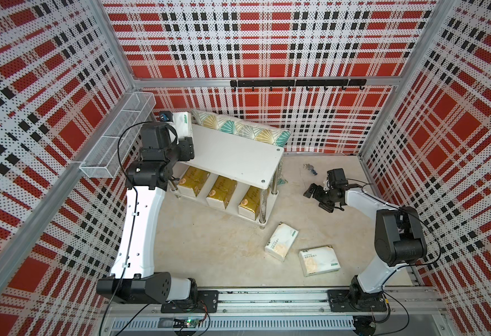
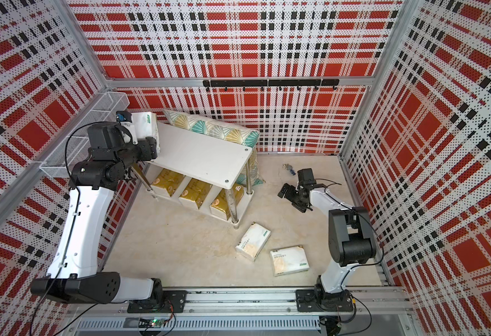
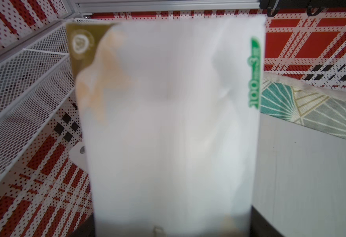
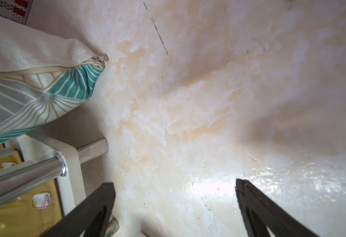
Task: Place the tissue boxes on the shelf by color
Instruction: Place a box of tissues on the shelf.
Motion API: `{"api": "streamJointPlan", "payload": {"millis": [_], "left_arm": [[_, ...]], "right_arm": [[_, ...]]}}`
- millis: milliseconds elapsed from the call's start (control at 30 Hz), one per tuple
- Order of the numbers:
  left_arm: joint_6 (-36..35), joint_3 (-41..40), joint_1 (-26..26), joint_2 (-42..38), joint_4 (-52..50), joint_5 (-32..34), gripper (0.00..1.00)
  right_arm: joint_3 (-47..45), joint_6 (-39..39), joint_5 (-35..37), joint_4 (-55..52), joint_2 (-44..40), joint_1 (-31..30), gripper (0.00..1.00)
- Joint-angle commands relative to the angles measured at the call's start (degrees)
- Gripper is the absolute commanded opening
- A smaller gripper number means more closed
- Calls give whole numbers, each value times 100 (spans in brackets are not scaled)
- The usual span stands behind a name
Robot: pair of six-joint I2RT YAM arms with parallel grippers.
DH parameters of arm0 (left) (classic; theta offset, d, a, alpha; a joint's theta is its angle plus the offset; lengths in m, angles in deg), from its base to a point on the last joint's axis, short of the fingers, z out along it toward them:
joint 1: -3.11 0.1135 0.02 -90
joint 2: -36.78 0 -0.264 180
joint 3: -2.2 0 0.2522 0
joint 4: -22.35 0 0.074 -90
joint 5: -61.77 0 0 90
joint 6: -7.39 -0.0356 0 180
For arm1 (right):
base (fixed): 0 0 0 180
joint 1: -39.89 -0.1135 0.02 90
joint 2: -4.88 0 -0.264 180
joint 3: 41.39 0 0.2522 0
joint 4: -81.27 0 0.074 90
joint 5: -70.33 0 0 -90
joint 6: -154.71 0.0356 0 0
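Note:
My left gripper (image 1: 177, 131) is opening around a white tissue box (image 1: 183, 123) with a green logo. The box is upright at the far left end of the white shelf's (image 1: 238, 157) top tier. In the left wrist view that box (image 3: 168, 123) fills the space between the jaws (image 3: 172, 223). Three gold tissue boxes (image 1: 192, 181) (image 1: 221, 192) (image 1: 248, 203) stand side by side on the lower tier. Two white boxes (image 1: 280, 241) (image 1: 320, 260) lie on the floor in front of the shelf's right end. My right gripper (image 1: 317, 199) hangs open and empty just above the floor, right of the shelf (image 4: 174, 184).
A teal-and-gold pillow (image 1: 238, 128) leans between the shelf's back and the wall. A white wire basket (image 1: 116, 136) hangs on the left wall close to my left arm. A black hook rail (image 1: 296, 83) runs along the back wall. Small keys (image 1: 309, 168) lie on the floor.

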State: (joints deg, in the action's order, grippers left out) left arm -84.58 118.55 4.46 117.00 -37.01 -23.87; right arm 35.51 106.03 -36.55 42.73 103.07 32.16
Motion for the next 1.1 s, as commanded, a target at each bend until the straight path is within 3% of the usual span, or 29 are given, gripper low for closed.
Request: {"api": "streamJointPlan", "payload": {"millis": [0, 300, 600, 833, 1067], "left_arm": [[-381, 296, 409, 131, 333, -789, 77], [-993, 758, 867, 809, 309, -1695, 81], [-1006, 1284, 975, 1411, -215, -1475, 82], [-1221, 814, 905, 1408, -88, -1325, 92], [-1099, 114, 898, 990, 704, -1230, 97]], "right_arm": [[62, 27, 52, 56, 167, -69, 100], [337, -22, 148, -221, 376, -245, 100], [744, -104, 321, -622, 480, -273, 100], [980, -82, 384, -745, 647, -335, 100], [1018, -46, 399, -731, 771, -379, 100]]}}
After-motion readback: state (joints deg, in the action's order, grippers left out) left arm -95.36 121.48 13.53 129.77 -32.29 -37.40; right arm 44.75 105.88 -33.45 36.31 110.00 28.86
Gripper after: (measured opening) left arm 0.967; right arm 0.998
